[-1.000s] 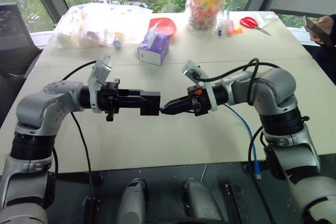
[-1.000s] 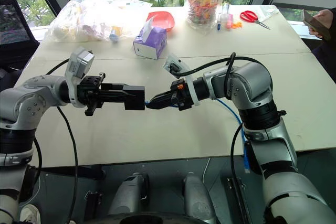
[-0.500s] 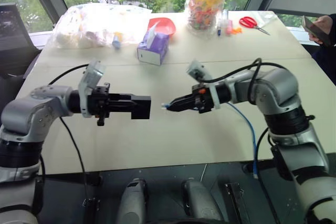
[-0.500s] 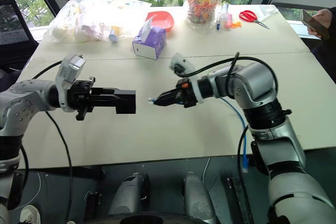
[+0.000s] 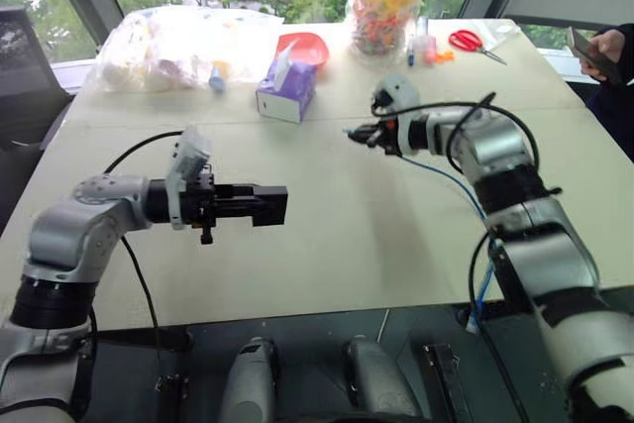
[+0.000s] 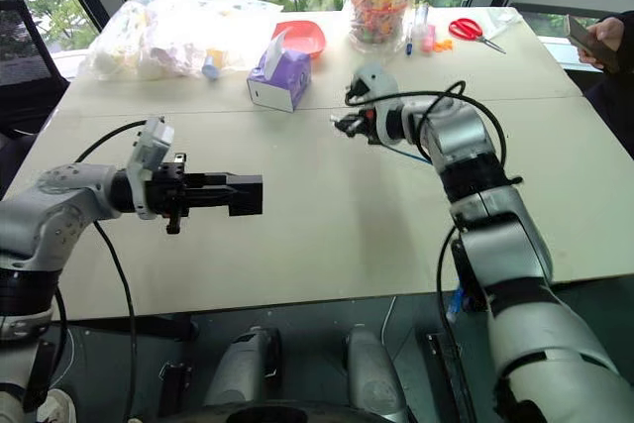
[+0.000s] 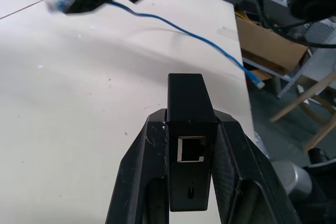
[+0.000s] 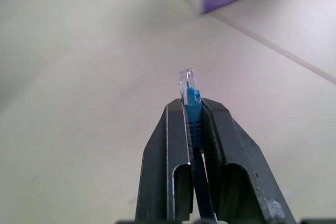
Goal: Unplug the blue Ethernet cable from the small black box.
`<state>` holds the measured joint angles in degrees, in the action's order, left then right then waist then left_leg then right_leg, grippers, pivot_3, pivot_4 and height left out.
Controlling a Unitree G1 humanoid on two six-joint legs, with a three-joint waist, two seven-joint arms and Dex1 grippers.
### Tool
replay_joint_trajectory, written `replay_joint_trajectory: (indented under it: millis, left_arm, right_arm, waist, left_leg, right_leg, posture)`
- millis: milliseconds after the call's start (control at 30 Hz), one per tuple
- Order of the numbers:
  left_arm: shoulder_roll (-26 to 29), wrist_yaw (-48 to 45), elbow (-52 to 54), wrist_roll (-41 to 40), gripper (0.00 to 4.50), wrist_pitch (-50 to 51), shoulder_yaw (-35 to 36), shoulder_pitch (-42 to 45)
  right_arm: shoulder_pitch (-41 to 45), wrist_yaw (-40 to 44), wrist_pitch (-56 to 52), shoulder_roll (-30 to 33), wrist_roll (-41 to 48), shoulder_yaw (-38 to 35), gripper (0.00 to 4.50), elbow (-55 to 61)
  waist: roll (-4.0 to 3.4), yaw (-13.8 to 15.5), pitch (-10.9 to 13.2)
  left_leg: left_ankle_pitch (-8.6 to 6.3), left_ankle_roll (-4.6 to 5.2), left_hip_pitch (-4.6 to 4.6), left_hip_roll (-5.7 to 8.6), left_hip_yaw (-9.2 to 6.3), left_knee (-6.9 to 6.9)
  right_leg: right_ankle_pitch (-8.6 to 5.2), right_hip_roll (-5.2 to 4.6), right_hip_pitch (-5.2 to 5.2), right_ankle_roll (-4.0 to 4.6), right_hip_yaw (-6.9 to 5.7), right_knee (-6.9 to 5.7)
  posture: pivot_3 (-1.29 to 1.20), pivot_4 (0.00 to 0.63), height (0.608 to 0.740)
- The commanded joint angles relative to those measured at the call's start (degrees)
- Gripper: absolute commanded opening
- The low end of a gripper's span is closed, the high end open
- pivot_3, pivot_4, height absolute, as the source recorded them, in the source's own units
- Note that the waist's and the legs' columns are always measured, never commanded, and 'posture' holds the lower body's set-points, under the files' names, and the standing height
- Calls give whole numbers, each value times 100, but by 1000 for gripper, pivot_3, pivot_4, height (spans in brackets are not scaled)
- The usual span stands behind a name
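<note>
Your robot's two arms are built of rounded silver-grey metal shells joined by black ribbed bands at the joints. A thick black cable loops loosely outside each arm. Near each wrist sits a small pale-grey camera block. The left pincer and the right pincer each have two matte-black fingers, tapered, with scuffed inner edges. An orange mark shows beside the right wrist.

No text, label or number is legible anywhere.
</note>
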<state>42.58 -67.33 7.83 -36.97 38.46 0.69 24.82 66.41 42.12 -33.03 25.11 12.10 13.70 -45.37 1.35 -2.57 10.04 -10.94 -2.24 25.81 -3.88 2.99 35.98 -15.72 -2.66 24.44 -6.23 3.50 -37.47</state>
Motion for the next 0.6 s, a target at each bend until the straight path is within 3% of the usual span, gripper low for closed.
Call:
replay_joint_trajectory:
  millis: [33,133,300,433,600]
  left_arm:
    - [-75,75,-4,268,487,-355,-79,-7]
    - [-387,368,-154,665,487,-740,-293,-13]
    - [-827,828,-439,1238,487,-1376,-453,-11]
    - [-1100,1147,-788,1774,487,-1911,-621,50]
    - [-1526,1587,-1173,2171,487,-2362,-704,194]
  right_arm:
    - [415,-444,856,-136,-477,-182,17,-1037]
    - [624,-1078,987,-324,-902,-146,17,-1915]
    - [646,-934,1012,-483,-1077,-267,2197,-2200]
    - [591,-919,948,-444,-1117,-420,4323,-2085]
    - [330,-893,499,-150,-825,-990,4418,-1144]
  waist:
    - [0,11,0]
    - [0,17,0]
    - [-4,3,2]
    - [-5,1,1]
    - [-5,42,1]
  left_leg:
    - [0,0,2,0,0,-1]
    - [0,0,5,3,1,-6]
    - [0,0,9,3,1,-1]
    - [0,0,2,1,0,-2]
    - [0,0,5,2,0,4]
  right_leg:
    - [0,0,0,-1,-1,0]
    - [0,-4,1,-1,-1,2]
    - [1,-2,1,-3,0,0]
    - [2,1,1,-5,0,-9]
    - [2,-1,1,-5,0,-12]
  posture:
    - [0,150,735]
    - [0,150,735]
    - [0,150,735]
    - [0,150,735]
    - [0,150,735]
